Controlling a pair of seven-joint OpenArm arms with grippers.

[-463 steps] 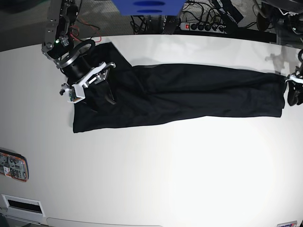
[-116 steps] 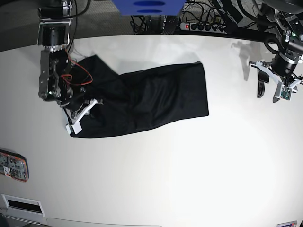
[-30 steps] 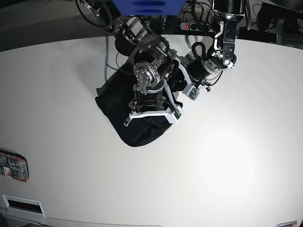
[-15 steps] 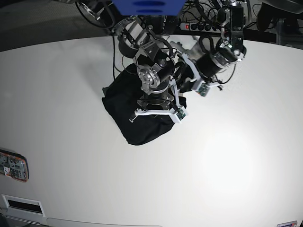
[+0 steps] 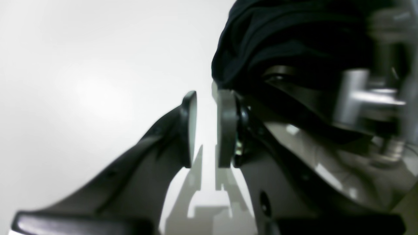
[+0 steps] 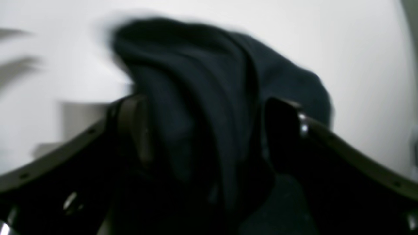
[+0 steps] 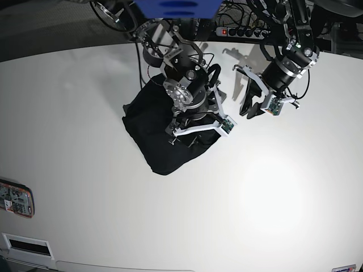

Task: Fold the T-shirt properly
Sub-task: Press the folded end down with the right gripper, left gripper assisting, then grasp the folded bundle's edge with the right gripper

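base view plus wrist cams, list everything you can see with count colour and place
T-shirt: 1, black, bunched in a heap on the table, left of centre
table: 1, white, fills most of the base view
power strip: 1, black with a red switch, behind the table's far edge among cables
blue object: 1, blue, top edge of the base view
small device: 1, orange and grey, table's left edge
right gripper: 1, black and white, jaws apart around a fold of the shirt
left gripper: 1, black, jaws slightly apart, empty, right of the shirt
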